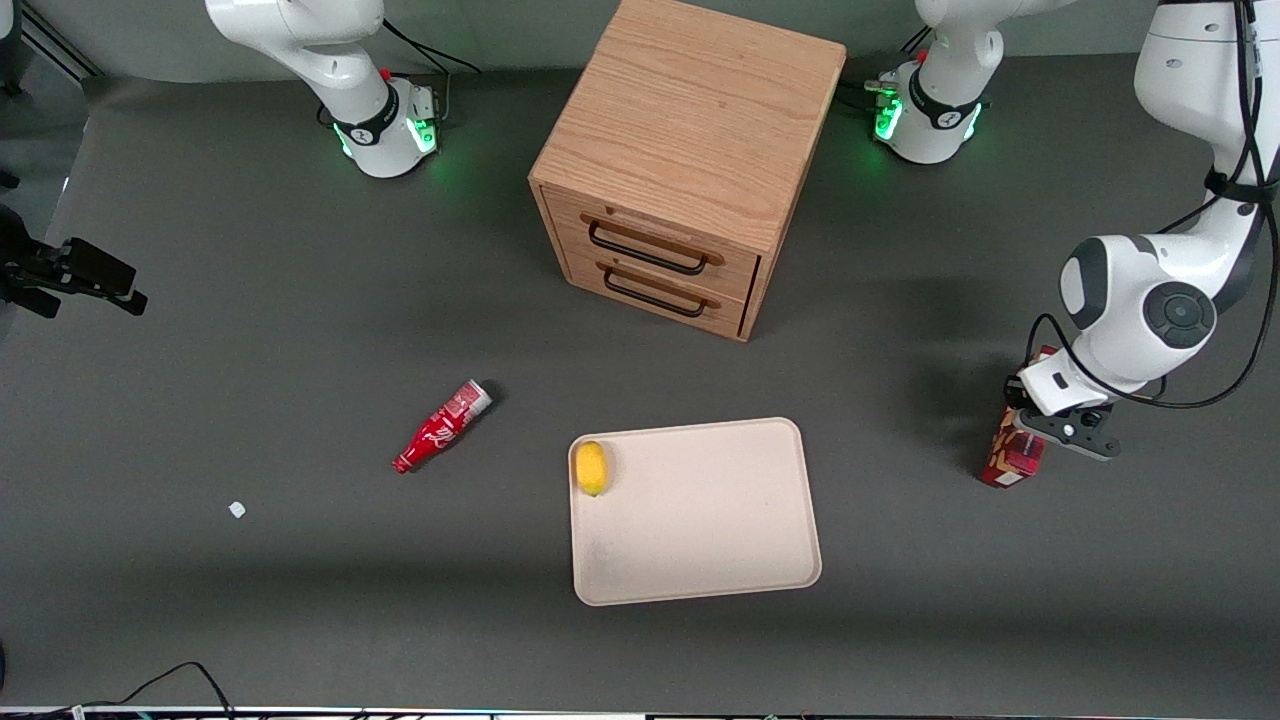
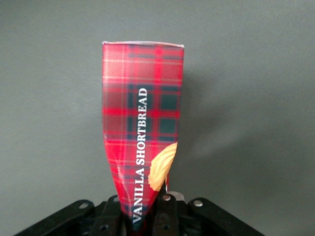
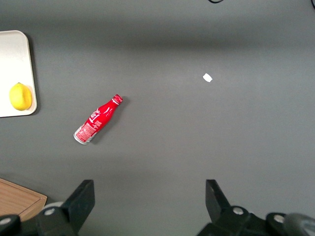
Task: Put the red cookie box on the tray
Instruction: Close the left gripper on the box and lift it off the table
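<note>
The red cookie box (image 1: 1018, 450) is a slim red-plaid carton marked "Vanilla Shortbread". It is at the working arm's end of the table, about as near the front camera as the tray. My gripper (image 1: 1035, 428) is over its upper part. In the left wrist view the fingers (image 2: 166, 216) are shut on the box (image 2: 141, 132), one on each side of its near end. The beige tray (image 1: 700, 530) lies flat in the middle of the table, well apart from the box.
A yellow lemon (image 1: 591, 467) lies on the tray near one corner. A red bottle (image 1: 441, 426) lies on the table toward the parked arm's end. A wooden two-drawer cabinet (image 1: 680, 160) stands farther from the front camera than the tray. A small white scrap (image 1: 237, 510) lies on the table.
</note>
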`<state>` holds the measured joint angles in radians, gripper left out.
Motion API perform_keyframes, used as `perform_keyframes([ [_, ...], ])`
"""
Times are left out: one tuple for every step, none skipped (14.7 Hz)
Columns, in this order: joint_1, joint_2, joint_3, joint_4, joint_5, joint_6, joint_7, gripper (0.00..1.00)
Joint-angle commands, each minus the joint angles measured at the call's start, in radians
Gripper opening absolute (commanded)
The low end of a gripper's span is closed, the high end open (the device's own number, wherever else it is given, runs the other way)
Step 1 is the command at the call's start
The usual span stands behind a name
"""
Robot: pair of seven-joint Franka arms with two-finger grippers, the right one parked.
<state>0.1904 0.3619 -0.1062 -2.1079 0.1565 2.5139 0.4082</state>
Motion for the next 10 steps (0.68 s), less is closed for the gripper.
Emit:
perform_keyframes([
  [-0.011,-0.079,0.003,0.109,-0.017,-0.218,-0.003,0.00],
  [-0.012,-0.095,0.000,0.161,-0.055,-0.300,-0.006,0.00],
  [-0.017,-0.109,-0.001,0.210,-0.105,-0.376,-0.014,0.00],
  [-0.029,-0.115,-0.001,0.276,-0.148,-0.465,-0.025,0.00],
  [-0.041,-0.113,-0.001,0.358,-0.166,-0.563,-0.072,0.00],
  [-0.058,-0.106,-0.007,0.438,-0.166,-0.652,-0.136,0.00],
  [-0.072,-0.097,-0.033,0.515,-0.166,-0.726,-0.210,0.00],
  [-0.077,-0.083,-0.062,0.575,-0.166,-0.778,-0.285,0.00],
  [-0.083,-0.067,-0.093,0.627,-0.166,-0.820,-0.369,0.00],
  [-0.098,-0.046,-0.118,0.669,-0.167,-0.845,-0.444,0.00],
])
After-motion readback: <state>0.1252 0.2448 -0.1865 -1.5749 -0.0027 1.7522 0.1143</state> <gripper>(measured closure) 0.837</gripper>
